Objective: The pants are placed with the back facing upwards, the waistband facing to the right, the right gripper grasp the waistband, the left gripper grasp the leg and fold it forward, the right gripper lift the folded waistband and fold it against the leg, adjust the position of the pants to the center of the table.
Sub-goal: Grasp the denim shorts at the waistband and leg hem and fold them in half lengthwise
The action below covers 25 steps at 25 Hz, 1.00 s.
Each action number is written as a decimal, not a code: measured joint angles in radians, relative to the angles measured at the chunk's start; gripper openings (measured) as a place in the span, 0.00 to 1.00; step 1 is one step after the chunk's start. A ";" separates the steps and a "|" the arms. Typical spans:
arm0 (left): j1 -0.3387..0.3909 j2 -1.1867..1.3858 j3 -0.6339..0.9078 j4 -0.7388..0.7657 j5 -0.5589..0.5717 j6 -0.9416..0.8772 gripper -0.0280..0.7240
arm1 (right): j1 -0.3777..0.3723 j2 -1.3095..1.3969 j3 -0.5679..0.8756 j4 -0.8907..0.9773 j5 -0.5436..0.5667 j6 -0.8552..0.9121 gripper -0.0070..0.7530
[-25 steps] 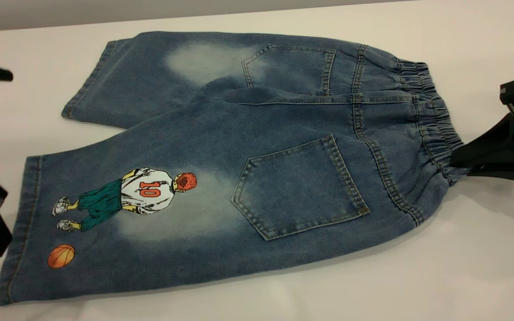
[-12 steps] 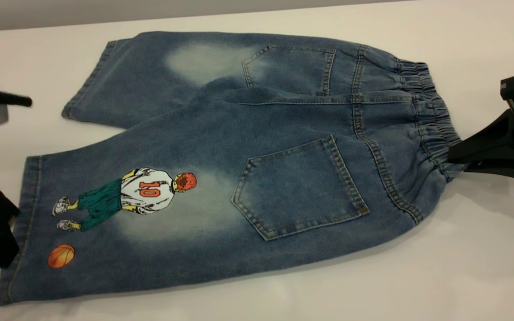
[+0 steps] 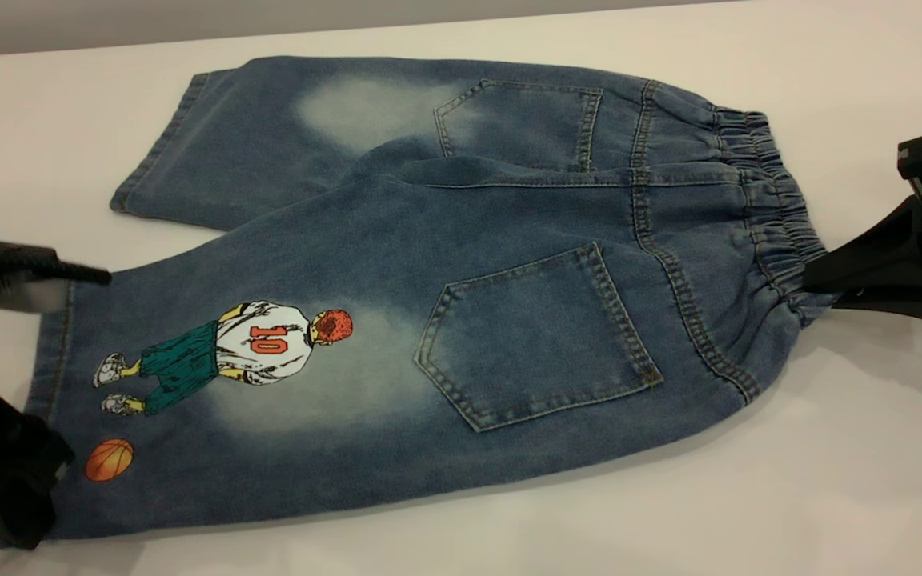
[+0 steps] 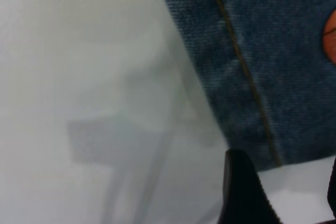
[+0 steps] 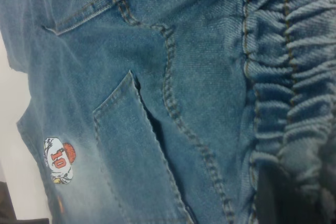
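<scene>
Exterior view: right claw [image 3: 817,282] seemingly grips waistband [image 3: 781,232].

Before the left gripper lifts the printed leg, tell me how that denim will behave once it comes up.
The leg will probably drape and sag, not hold flat: the pants already lie in soft folds. It should not roll or tip. The gathered waistband bunches at the right gripper, so it may stretch when pulled. The left gripper sits over the hem, so the far corners will likely droop.
</scene>
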<state>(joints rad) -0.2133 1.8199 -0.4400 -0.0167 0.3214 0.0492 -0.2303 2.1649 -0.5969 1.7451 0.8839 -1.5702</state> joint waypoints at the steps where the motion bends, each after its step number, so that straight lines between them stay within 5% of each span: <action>1: 0.000 0.006 0.000 0.004 -0.001 -0.003 0.52 | 0.000 0.000 0.000 -0.001 0.000 0.000 0.05; 25: 0.000 0.043 0.000 0.017 -0.098 -0.006 0.52 | 0.000 0.000 0.000 -0.001 0.010 0.000 0.05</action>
<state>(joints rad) -0.2133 1.8626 -0.4400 0.0000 0.2233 0.0434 -0.2303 2.1649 -0.5969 1.7442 0.8942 -1.5702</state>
